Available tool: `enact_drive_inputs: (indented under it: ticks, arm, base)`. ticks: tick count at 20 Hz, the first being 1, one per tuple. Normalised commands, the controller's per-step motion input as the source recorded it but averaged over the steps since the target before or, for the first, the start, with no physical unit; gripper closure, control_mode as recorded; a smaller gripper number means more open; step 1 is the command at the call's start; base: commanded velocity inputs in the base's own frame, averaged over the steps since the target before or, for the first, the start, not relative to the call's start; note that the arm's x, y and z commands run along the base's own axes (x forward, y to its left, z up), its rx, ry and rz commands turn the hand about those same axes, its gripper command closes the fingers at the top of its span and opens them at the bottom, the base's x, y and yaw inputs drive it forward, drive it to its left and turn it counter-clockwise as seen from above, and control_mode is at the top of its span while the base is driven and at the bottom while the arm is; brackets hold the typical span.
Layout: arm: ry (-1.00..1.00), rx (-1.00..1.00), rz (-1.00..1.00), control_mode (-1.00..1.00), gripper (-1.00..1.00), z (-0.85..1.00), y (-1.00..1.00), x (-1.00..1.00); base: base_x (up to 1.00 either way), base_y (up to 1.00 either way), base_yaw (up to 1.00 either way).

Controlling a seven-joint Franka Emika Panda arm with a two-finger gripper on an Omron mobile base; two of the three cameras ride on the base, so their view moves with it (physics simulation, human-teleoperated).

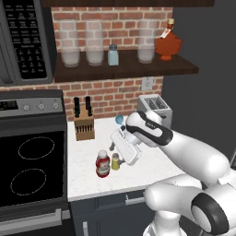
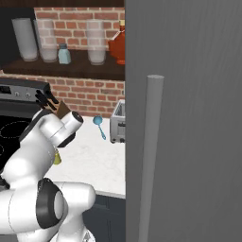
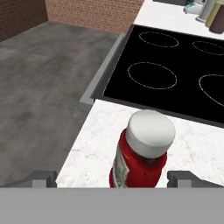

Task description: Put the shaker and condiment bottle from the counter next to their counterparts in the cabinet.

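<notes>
Wide open, the claw [image 3: 112,178] hangs low over the white bench [image 1: 87,177], with its two dark fingertips [image 3: 43,177] still short of the condiment bottle [image 3: 142,151] and apart from it; it holds nothing. From the left base camera the claw [image 1: 123,148] is seen just beside the bottle, on the side away from the stove.

The condiment bottle [image 1: 103,164] stands upright near the front edge of the bench, not far from the edge that meets the black stove [image 1: 32,168]. The shaker [image 1: 115,162], yellow-green with a grey cap, stands just beside it, between the bottle and the claw. Whether the two touch, I cannot tell.

At the back edge of the bench are a wooden knife block [image 1: 84,125] and a silver toaster [image 1: 155,108]; a small blue spoon [image 2: 99,125] lies on the bench near the toaster.

Above, on the cabinet [image 1: 124,69], a dark open shelf, stand glass jars [image 1: 95,44], the pale blue shaker [image 1: 113,55] between two of them, and the orange-red flask [image 1: 168,44] near the shelf's right end. A black microwave [image 1: 25,41] hangs over the stove.
</notes>
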Motion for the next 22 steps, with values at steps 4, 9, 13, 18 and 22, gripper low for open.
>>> enact_drive_inputs:
  ticks: [4,9,13,18,22]
  arm:
    - [0.00,0.00,0.00,-1.00,-1.00,-0.10,0.06,0.06]
    - [0.00,0.00,0.00,-1.00,-1.00,-0.06,0.08,0.04]
    - [0.00,0.00,0.00,-1.00,-1.00,-0.03,0.06,0.04]
    - [0.00,0.00,0.00,-1.00,-1.00,-0.02,0.05,0.01]
    - [0.00,0.00,0.00,-1.00,-1.00,-0.04,0.04,0.05]
  base:
    - [0.00,0.00,0.00]
    - [0.00,0.00,0.00]
    - [0.00,0.00,0.00]
    - [0.00,0.00,0.00]
    - [0.00,0.00,0.00]
